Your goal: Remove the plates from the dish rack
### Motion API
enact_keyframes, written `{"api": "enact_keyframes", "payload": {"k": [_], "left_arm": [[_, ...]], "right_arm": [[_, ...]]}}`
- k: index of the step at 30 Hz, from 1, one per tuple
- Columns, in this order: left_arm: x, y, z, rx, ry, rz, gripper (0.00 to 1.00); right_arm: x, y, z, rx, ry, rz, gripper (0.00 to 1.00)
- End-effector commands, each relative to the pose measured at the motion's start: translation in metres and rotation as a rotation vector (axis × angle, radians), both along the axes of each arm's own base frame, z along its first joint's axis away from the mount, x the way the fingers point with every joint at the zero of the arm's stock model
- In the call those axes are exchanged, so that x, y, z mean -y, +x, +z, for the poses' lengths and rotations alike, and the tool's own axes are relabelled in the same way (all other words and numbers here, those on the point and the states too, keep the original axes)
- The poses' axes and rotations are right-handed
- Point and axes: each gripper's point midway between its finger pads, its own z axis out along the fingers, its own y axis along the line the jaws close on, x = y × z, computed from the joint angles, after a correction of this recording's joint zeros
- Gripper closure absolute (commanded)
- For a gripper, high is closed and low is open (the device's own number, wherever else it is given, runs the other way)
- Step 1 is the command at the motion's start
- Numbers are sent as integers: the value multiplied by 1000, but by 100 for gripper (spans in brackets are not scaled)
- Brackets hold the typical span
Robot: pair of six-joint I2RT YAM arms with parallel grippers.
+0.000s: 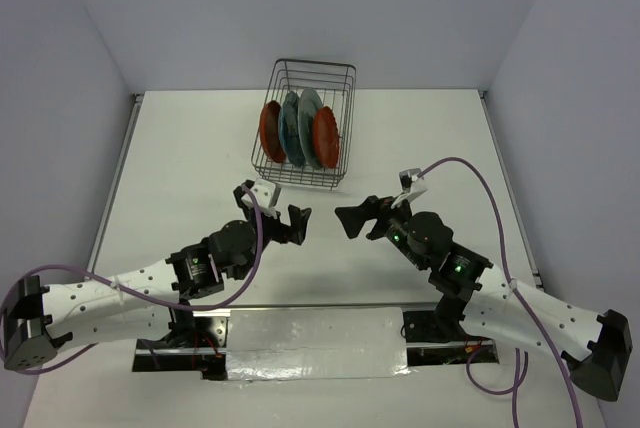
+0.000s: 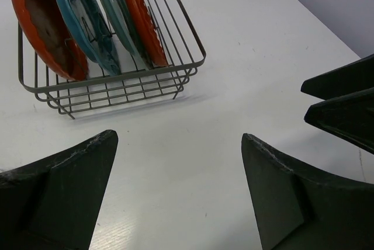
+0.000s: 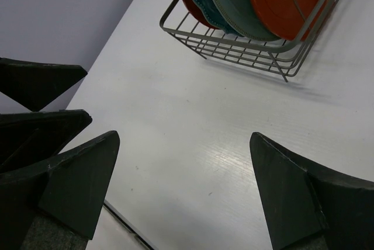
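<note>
All four plates [image 1: 296, 130] are standing upright in the dish rack [image 1: 298, 176]. The left gripper [image 1: 296, 223] and right gripper [image 1: 352, 220] hover high over the table [image 1: 180, 158], both with jaws wide apart.

Bright even light, soft shadow beside dish rack [image 2: 117, 89], faint sheen on table [image 3: 234, 156]

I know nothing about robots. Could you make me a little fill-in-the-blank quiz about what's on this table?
1. The dish rack holds ____ plates in all.
2. The plates stand ____ in it, not lying flat.
3. The left claw and the right claw are both ____ and hold nothing.

Missing words: four; upright; open.
</note>
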Motion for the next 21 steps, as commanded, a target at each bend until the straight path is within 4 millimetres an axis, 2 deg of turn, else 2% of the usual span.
{"api": "enact_keyframes", "payload": {"k": [1, 4, 7, 9, 10, 12, 13, 15, 16, 17, 18, 19, 20, 21], "left_arm": [[-5, 3, 14, 34, -36, 29, 1], [-8, 4, 15, 36, -34, 42, 1], [-15, 6, 14, 43, -37, 73, 1], [-21, 7, 14, 46, -41, 99, 3], [-22, 7, 14, 47, -44, 105, 4], [-25, 6, 17, 55, -54, 108, 8], [-25, 6, 17, 57, -57, 108, 9], [-27, 4, 19, 62, -70, 101, 15], [-27, 3, 21, 66, -77, 96, 15], [-27, 3, 21, 67, -79, 93, 16], [-27, 2, 21, 69, -83, 90, 18], [-28, 2, 21, 71, -87, 92, 19], [-29, 2, 21, 72, -89, 93, 20], [-31, 2, 20, 70, -87, 102, 19]], "right_arm": [[-3, 1, 33, 54, 71, 2, 0], [-2, 2, 32, 60, 56, -2, 1], [6, 14, 26, 43, -15, -78, 7], [5, 24, 41, 77, -71, -99, 13], [5, 29, 63, 113, -76, -117, 21], [6, 46, 68, 121, -148, -177, 30], [13, 57, 91, 166, -160, -230, 35], [10, 76, 93, 189, -212, -245, 39], [9, 87, 109, 218, -177, -233, 39], [9, 97, 111, 219, -164, -223, 39], [1, 110, 101, 200, -175, -194, 39], [0, 122, 113, 222, -144, -164, 40], [-2, 131, 113, 222, -152, -157, 41], [-10, 146, 95, 192, -195, -148, 42]]}}
